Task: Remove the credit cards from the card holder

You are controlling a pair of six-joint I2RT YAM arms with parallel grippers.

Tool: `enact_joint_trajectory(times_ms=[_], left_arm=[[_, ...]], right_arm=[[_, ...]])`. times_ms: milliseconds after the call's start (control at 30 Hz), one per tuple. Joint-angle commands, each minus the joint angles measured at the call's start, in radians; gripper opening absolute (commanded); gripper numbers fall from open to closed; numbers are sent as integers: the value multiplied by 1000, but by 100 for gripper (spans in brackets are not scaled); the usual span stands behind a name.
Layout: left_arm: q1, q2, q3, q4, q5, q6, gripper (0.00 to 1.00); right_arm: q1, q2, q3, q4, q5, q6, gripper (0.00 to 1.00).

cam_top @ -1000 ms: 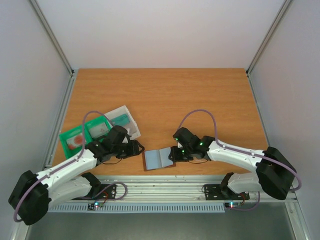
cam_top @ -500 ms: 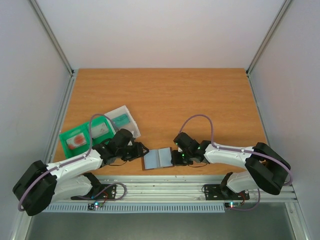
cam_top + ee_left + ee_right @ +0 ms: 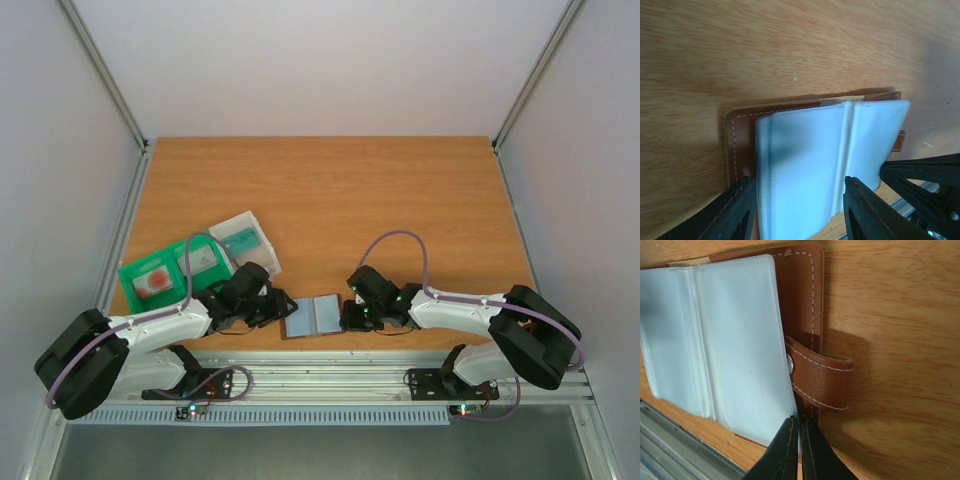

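The card holder (image 3: 314, 316) lies open near the table's front edge, brown outside with pale grey-blue pocket panels. It fills the left wrist view (image 3: 810, 155) and the right wrist view (image 3: 720, 345). My left gripper (image 3: 281, 308) is open, and its fingers straddle the holder's left panel (image 3: 800, 205). My right gripper (image 3: 350, 318) is shut, its tips pinching the holder's right edge just below the brown snap strap (image 3: 799, 424). No credit card shows in the pockets. A card with red blotches (image 3: 150, 283) and a pale card (image 3: 203, 258) lie on the green tray.
The flat green tray (image 3: 133, 270) sits at the left. A translucent grey box (image 3: 250, 228) holding a teal card stands behind it. A metal rail (image 3: 330, 375) runs along the front edge, just below the holder.
My left gripper has moved down at the holder, and its open fingers now straddle the left panel. My right gripper has stayed at the holder's right edge.
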Motion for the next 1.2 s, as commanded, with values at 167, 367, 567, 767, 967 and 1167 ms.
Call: enact_joint_trajectory(times_ms=[167,367,567,767,967,1167], left_arm=[[-8,27,-13,22,-37,-3,51],[-8,73,-15,81,-2,-15,43],[-11,74,-13,152,34,-33,19],[-21,16,-39,237,56,-63,0],[-21,-3,-76,327,62,-112,0],[-21,14,-71,296,49,-107,8]], right_arm=[[7,27,-22,-4,16,12,6],[8,37,-22,8,10,16,6],[7,39,-25,13,9,18,5],[7,47,-26,24,6,22,5],[8,60,-28,40,-4,30,4],[7,52,-27,35,-7,40,4]])
